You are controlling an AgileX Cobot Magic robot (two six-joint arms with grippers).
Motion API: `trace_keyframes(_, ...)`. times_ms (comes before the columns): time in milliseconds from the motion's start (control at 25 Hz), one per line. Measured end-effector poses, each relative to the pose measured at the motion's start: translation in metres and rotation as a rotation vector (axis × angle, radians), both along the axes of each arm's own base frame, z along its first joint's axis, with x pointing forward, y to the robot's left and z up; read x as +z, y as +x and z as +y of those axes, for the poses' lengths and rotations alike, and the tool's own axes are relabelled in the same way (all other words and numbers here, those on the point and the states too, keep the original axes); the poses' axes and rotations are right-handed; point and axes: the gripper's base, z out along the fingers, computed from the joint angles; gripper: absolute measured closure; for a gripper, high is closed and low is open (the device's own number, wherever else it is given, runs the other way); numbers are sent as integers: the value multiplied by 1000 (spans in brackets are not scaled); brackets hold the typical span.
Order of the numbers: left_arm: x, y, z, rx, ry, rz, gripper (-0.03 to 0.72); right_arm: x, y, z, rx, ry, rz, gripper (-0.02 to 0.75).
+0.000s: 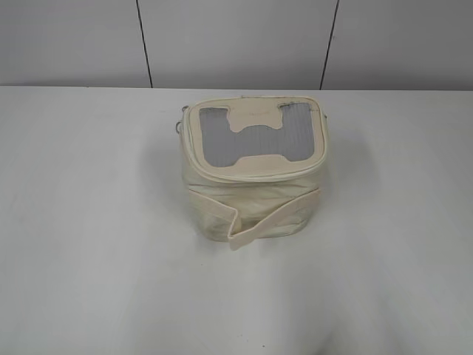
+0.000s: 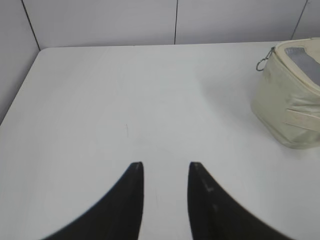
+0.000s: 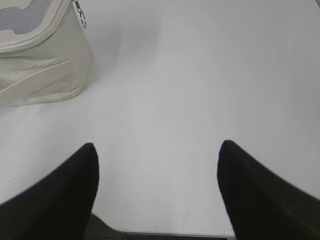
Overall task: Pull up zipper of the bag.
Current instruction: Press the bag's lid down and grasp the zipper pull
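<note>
The cream-white boxy bag stands mid-table, its lid with a grey ribbed panel on top and a wide cream strap across its front. The zipper is a thin cream track round the lid's rim. A small silver ring hangs at the bag's left upper corner, and a silver pull tab hangs at its right side. The bag shows at the right edge of the left wrist view and the top left of the right wrist view. My left gripper and right gripper are open, empty, and well apart from the bag. Neither shows in the exterior view.
The white table runs to a grey panelled wall at the back. The table's front edge and dark floor show at the bottom of the right wrist view.
</note>
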Motion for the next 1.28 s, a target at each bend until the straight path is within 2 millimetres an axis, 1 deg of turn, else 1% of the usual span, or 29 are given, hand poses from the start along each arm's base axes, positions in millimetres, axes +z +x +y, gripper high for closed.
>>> trace_keyframes(1280, 0, 0, 0, 0, 0, 0, 452, 0, 0, 2, 14, 19, -2, 160)
